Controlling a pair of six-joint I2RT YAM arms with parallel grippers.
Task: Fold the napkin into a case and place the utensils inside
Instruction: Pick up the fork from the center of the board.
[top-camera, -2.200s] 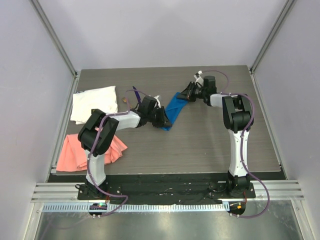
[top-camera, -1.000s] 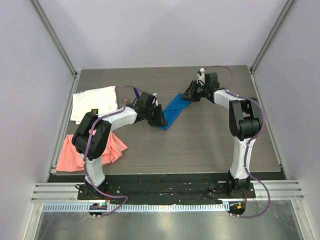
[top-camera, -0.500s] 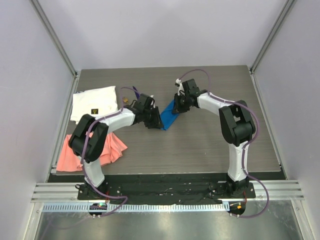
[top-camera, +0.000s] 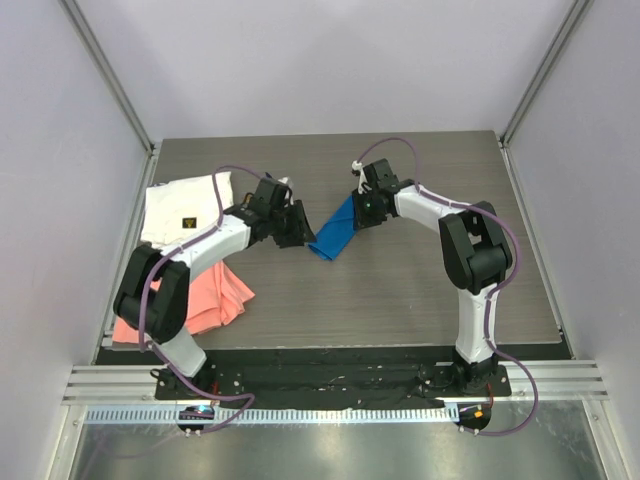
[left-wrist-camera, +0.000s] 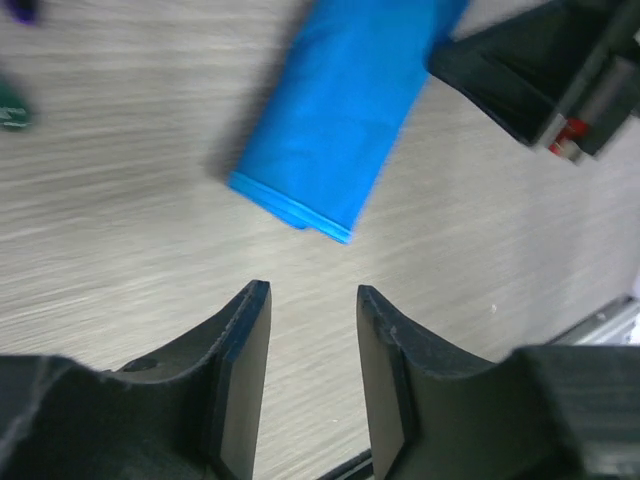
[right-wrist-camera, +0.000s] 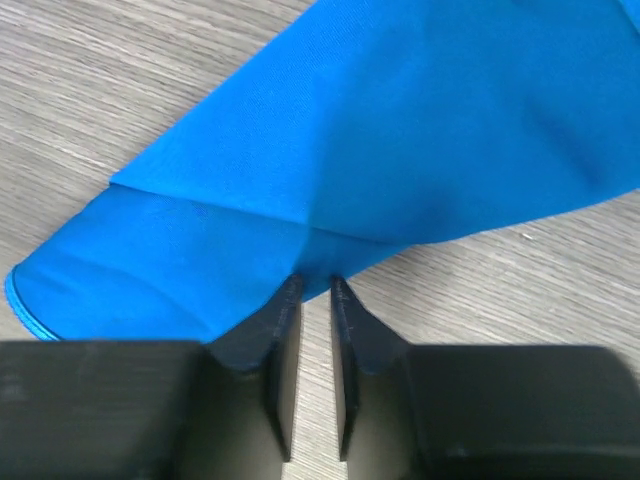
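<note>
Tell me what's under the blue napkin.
Around the napkin only table shows, and its folded end lies on that. Anything beneath or inside the folds is covered; the right gripper is opening at its edge.

Purple utensil (left-wrist-camera: 20, 9) and green utensil (left-wrist-camera: 9, 106), blurred slivers cut off by the left wrist view's edge.

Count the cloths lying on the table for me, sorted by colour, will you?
Blue napkin: 1
White cloth: 1
Salmon-pink cloth: 1
Total: 3
</note>
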